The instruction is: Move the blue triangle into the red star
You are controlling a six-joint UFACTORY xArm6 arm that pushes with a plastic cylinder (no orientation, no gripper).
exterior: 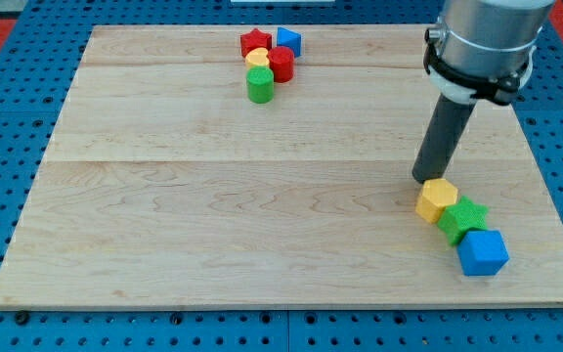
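Observation:
The blue triangle (288, 41) sits at the view's top, touching the right side of the red star (254, 42). A yellow heart (258, 59), a red cylinder (281, 64) and a green cylinder (260, 85) cluster just below them. My tip (424, 179) is far off at the view's right, just above and left of a yellow hexagon (436, 199).
A green star (462, 217) and a blue cube (483, 252) line up diagonally below the yellow hexagon near the board's right edge. The wooden board (213, 196) lies on a blue pegboard surface.

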